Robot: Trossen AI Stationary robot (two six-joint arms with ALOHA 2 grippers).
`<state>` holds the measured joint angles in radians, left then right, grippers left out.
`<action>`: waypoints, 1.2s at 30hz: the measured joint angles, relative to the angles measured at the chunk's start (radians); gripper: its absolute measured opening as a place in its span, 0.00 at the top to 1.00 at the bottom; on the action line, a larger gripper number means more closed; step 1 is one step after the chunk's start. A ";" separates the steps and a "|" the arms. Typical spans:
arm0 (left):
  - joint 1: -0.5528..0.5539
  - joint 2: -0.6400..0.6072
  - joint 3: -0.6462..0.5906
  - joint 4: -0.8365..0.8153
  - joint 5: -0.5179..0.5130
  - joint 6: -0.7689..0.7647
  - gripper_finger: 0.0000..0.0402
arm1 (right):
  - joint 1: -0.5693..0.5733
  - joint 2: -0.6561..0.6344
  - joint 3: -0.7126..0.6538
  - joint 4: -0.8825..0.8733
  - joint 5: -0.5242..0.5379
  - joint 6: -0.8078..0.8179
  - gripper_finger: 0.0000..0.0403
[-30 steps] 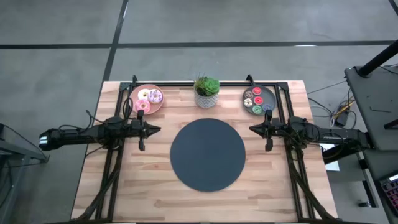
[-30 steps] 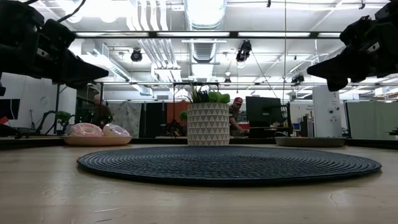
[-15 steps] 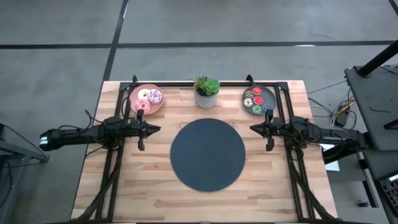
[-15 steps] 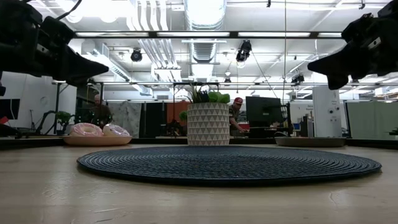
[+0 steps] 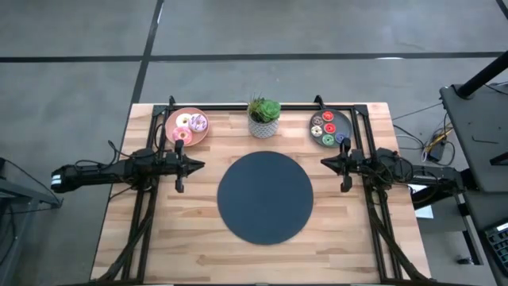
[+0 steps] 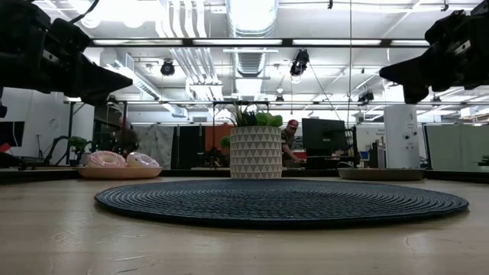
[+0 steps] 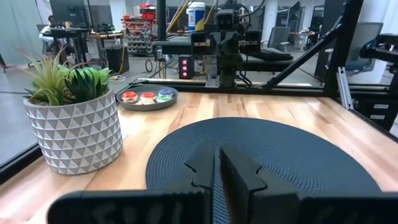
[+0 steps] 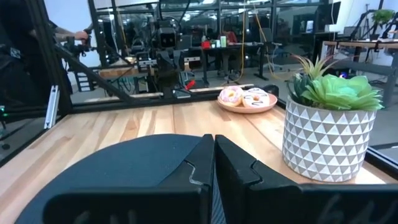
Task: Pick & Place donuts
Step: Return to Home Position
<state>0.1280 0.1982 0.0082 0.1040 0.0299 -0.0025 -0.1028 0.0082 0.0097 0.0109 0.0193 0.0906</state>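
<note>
Since a second ago the right gripper has drawn back slightly toward the right edge of the table, while the left gripper has barely shifted. From above, both arms lie over the table's sides, tips facing each other across the dark round mat. At the far left, the pink plate holds the three large donuts, frosted white, purple-white and pink. At the far right, the grey plate holds the six small donuts, with red, green, blue and brown rings packed close. The potted plant stands between the plates. At table height, the left gripper and right gripper hang well above the mat, the right tip a touch higher than before. Two large donuts rise over the pink plate; the grey plate hides its contents behind its rim. Through the left wrist, the fingers press together on nothing, and beyond the mat the grey plate shows red and bluish small donuts. Through the right wrist, the fingers are likewise closed and empty, with the large donuts on the pink plate beyond the mat.
</note>
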 joint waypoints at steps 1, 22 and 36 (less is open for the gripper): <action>0.000 0.000 0.001 0.000 0.001 -0.005 1.00 | 0.000 0.000 0.000 0.000 0.000 0.001 0.98; 0.000 0.000 0.002 -0.019 -0.001 -0.036 1.00 | 0.000 0.001 0.000 0.000 0.003 0.021 0.98; 0.000 0.000 0.002 -0.019 -0.001 -0.036 1.00 | 0.000 0.001 0.000 0.000 0.002 0.021 0.98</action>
<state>0.1280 0.1986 0.0101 0.0853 0.0288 -0.0383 -0.1028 0.0090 0.0097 0.0109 0.0216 0.1120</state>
